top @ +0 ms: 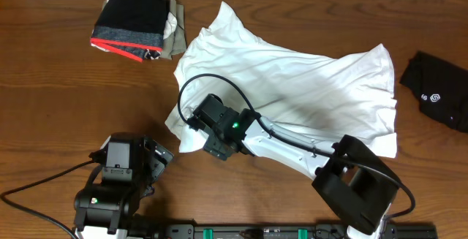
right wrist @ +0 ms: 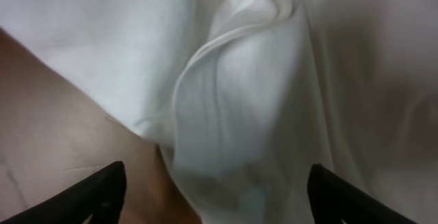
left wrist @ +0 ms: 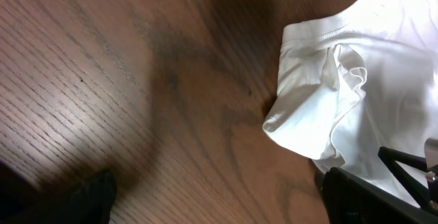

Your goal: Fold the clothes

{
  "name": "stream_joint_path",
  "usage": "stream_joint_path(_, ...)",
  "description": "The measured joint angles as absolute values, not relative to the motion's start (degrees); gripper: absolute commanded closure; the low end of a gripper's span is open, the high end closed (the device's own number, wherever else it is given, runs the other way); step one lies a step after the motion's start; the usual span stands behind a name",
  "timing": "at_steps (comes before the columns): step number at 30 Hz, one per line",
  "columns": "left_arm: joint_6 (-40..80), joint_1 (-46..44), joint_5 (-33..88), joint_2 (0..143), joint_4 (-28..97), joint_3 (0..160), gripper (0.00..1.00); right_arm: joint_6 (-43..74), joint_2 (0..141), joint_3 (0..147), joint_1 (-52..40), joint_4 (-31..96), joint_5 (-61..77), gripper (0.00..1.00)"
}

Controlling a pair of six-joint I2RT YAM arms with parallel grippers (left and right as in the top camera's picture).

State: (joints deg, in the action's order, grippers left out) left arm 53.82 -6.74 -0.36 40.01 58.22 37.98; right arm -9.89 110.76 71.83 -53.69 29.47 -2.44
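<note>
my right arm [top: 292, 138] stretching across the white shirt [top: 307, 78], right tool [right wrist: 215, 176] gaping over a fold, gripping nothing, left tool [left wrist: 217, 183] hanging wide open above worktop [left wrist: 102, 66]

You see a white shirt [top: 314, 78] of thin, matt, wrinkly cloth; the tabletop [top: 51, 100] under it is brown wood, grained, with a faint sheen. The black garment [top: 446, 78] looks like smoother cloth, though it shows too small to be sure.
</note>
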Motion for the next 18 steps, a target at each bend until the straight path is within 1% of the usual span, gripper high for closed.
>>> stream_joint_path(1, 53.8, -6.7, -0.4, 40.0, 58.2, 38.0, 0.02, -10.1, 110.8, 71.8, -53.6, 29.4, -2.4, 0.26)
stream_joint_path(5, 53.8, -6.7, -0.4, 40.0, 58.3, 38.0, 0.02, -10.0, 110.8, 71.9, -53.5, 29.1, -2.4, 0.28)
stream_joint_path(6, 53.8, -6.7, -0.4, 40.0, 58.3, 38.0, 0.02, -10.0, 110.9, 71.9, -53.5, 29.0, -2.4, 0.30)
stream_joint_path(7, 53.8, -6.7, -0.4, 40.0, 58.3, 38.0, 0.02, -10.0, 110.9, 71.9, -53.5, 28.9, -2.4, 0.36)
stream_joint_path(8, 53.8, -6.7, -0.4, 40.0, 58.3, 38.0, 0.02, -10.2, 110.9, 71.9, -53.5, 28.8, -2.4, 0.56)
stream_joint_path(9, 53.8, -6.7, -0.4, 40.0, 58.3, 38.0, 0.02, -10.3, 110.9, 71.9, -53.5, 28.6, -2.4, 0.74)
stream_joint_path(10, 53.8, -6.7, -0.4, 40.0, 58.3, 38.0, 0.02, -10.1, 110.9, 71.9, -53.5, 28.5, -2.5, 0.75)
stream_joint_path(11, 53.8, -6.7, -0.4, 40.0, 58.3, 38.0, 0.02, -10.0, 110.9, 71.9, -53.5, 28.4, -2.5, 0.72)
stream_joint_path(13, 53.8, -6.7, -0.4, 40.0, 58.3, 38.0, 0.02, -9.7, 110.9, 71.9, -53.5, 28.1, -2.5, 0.71)
stream_joint_path(18, 53.8, -6.7, -0.4, 40.0, 58.8, 38.0, 0.02, -9.7, 110.9, 71.9, -53.5, 28.0, -2.5, 0.74)
